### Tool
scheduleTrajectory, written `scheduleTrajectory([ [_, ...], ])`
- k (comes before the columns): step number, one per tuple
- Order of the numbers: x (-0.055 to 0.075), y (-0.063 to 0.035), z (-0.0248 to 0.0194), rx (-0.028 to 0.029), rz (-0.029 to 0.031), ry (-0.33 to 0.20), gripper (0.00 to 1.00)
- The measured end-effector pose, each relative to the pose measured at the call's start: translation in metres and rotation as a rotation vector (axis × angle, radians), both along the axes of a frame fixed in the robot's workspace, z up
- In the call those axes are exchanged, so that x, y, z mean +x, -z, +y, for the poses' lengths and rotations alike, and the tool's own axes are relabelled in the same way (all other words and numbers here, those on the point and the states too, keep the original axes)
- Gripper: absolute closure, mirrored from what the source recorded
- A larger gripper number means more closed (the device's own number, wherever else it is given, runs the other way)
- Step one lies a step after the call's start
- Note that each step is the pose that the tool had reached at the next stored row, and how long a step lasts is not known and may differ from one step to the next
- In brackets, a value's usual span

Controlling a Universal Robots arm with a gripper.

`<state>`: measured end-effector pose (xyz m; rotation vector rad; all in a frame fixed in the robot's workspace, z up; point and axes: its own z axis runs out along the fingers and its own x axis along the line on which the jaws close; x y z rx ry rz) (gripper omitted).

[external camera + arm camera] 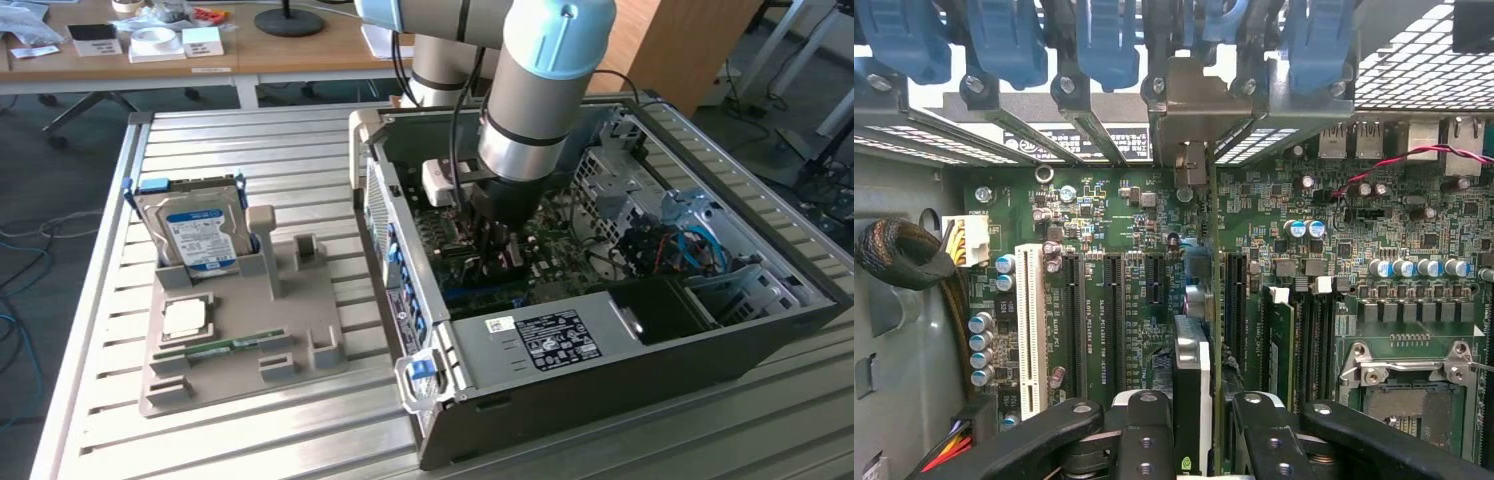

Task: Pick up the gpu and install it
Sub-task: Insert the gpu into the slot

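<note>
While the arm reaches down into the open computer case, these lines give what shows.

Gripper: the gripper (1194, 425) is clamped on the gpu (1191, 385); in the wrist view its black fingers (1144, 435) press on either side of the card, which stands on edge between them.

Gpu: held upright over the motherboard (1104, 215), its long edge running toward the metal bracket (1189, 100) at the case's rear wall; whether it touches a slot I cannot tell. In the exterior view the gripper (491, 250) and card sit low in the middle of the frame, inside the case.

Slots: black expansion slots (1112, 320) and one white slot (1030, 330) lie just beside the card.

Rear wall: blue clips (1004, 40) line the slot openings.

Processor socket: a metal-framed socket (1409, 385) sits near the card, on the side away from the white slot.

Case: the computer case (641, 370) lies on its side on the slatted metal table (240, 150), right half of the exterior frame, with a labelled power supply (561, 335) at its near end.

Arm: the silver and pale blue arm (541, 90) comes down from the top centre of the frame.

Holder: a grey parts tray (234, 350) at lower left holds a hard drive (198, 235) standing up, a processor chip (187, 318) and a memory stick (220, 348), well apart from the case.
</note>
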<state>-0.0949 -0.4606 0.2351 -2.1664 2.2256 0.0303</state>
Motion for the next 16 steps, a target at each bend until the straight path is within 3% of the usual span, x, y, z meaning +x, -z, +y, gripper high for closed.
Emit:
scheduleTrajectory([
  [16, 0.0000, 0.0018, 0.0000, -0.0001, -0.0005, 0.000, 0.73],
])
